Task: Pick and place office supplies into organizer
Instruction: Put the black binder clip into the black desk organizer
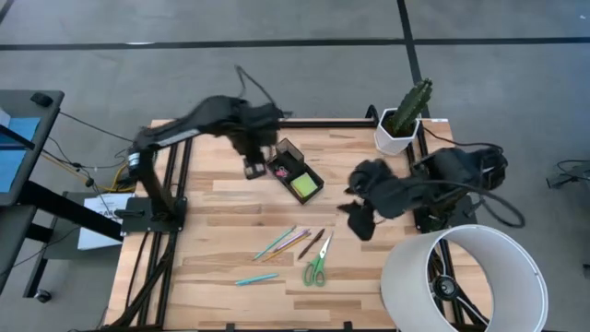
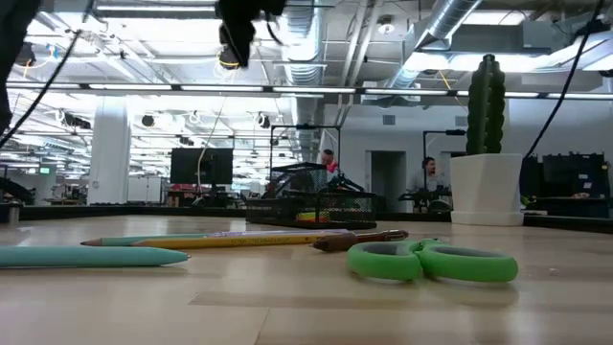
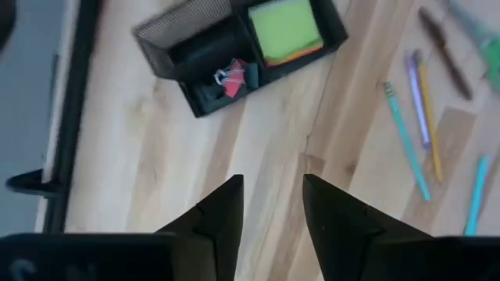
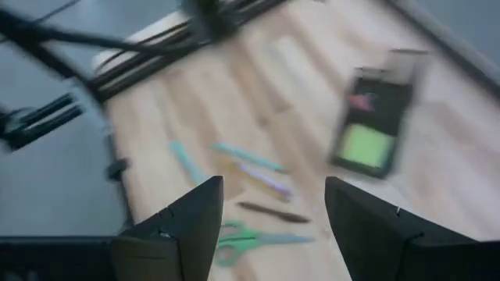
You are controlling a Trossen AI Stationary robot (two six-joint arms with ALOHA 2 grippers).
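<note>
The black organizer (image 1: 297,173) stands on the table's far middle. In its low tray lie a lime-green sticky pad (image 3: 291,31) and a small pink-red clip-like block (image 3: 232,78). Green-handled scissors (image 1: 317,267) lie near the front. Teal, pink and yellow pens (image 1: 286,242), a dark pen (image 1: 313,244) and a single teal pen (image 1: 256,278) lie flat beside them. My left gripper (image 3: 273,195) is open and empty, above the table just left of the organizer (image 3: 234,55). My right gripper (image 4: 273,203) is open and empty, in the air right of the pens, beyond the scissors (image 4: 258,238).
A white pot with a cactus (image 1: 398,129) stands at the far right corner. A large white cylinder (image 1: 466,277) stands at the near right. Bare wood lies left of the organizer and along the front left. People show in the room beyond the table in the low view.
</note>
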